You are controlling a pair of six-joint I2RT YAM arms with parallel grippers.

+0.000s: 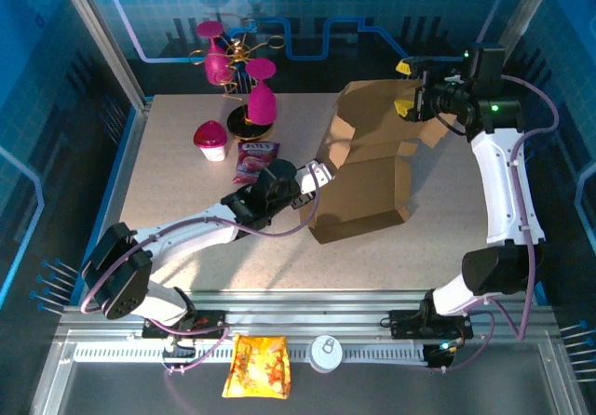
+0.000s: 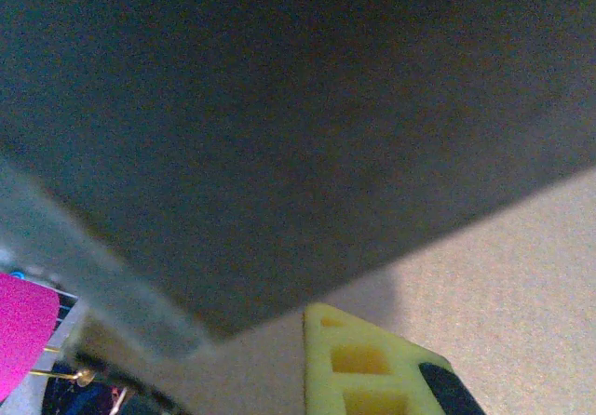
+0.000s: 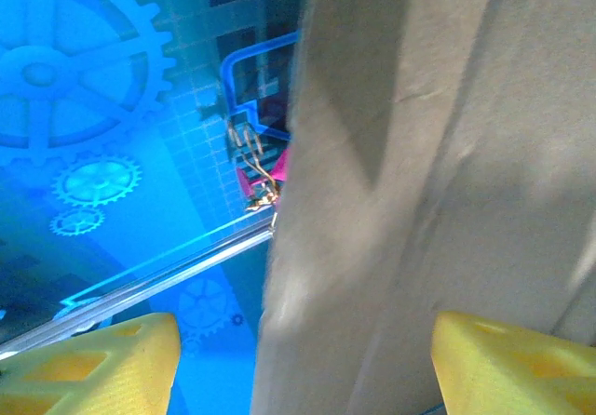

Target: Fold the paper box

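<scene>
Speckled beige worktop takes the middle of the top view, inside a blue enclosure. At the bottom of the frame, on the metal rail by the arm bases, I see a yellow snack packet and, just right of it, a small round grey lid.

Higher in the frame, the left arm reaches from the lower left toward the centre. The left pincer is at the left edge of the paper box. It is pressed together; I cannot tell if it pinches any cardboard. In the left wrist view one yellow finger shows at the bottom, and a dark shaded panel of the box is above it.

The paper box stands right of centre on the worktop, partly opened, with its brown flaps pointing up and to the upper right.

The right arm rises along the right side and bends left at the top. The right pincer is spread, with an upper flap of the box between its yellow fingers. In the right wrist view the cardboard stands between the two fingers, which are well apart.

Left of the box lies a pink snack packet, then a pink cup further left. Behind them, in the upper left, is a pink and gold stand, and behind everything the blue wall with gear drawings.
</scene>
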